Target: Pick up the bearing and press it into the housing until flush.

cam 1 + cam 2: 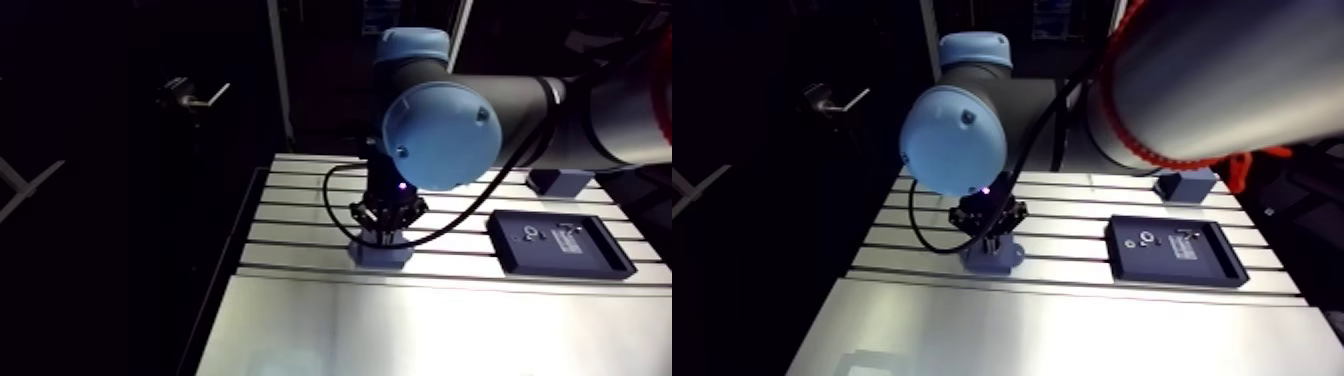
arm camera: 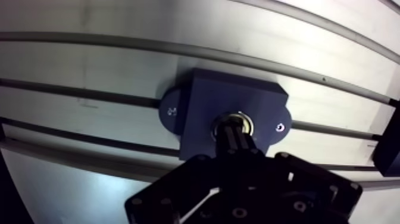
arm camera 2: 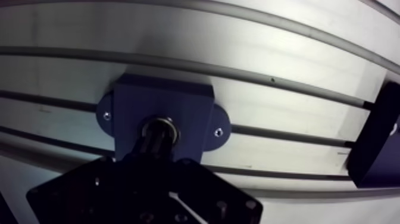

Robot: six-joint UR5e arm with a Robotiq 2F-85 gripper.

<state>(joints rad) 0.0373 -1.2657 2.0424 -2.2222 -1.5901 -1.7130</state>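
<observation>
**Desk** point(image 1: 300, 215): slotted aluminium top, with a plain sheet along the near edge.

**Housing** point(image 2: 232, 95): dark blue-grey block with a central bore. It stands on the slotted part toward the desk's left edge, on the slots nearest the plain sheet. It has two rounded ears, one on each side, each with a small fastener point(image 2: 280, 126). It sits flat and straddles a slot.

**Bearing** point(image 2: 233, 118): bright metal ring seated in the housing's bore. Only part of its rim shows around the fingertips. Whether it lies flush with the housing's top face cannot be told.

**Hand** point(image 2: 234, 132): two-fingered, hanging straight down over the housing. The fingers are drawn together with no gap visible between them. Their tips meet the bearing at the mouth of the bore. Nothing is seen lifted in their grip.

**Tray** point(image 1: 603, 258): black, shallow and rectangular. It lies flat on the slots toward the desk's right edge, well apart from the housing. Several small pale items point(image 1: 530, 234) rest in it, too small to identify.

**Block** point(image 1: 560, 181): blue-grey, near the desk's far right corner, beyond the tray.
</observation>
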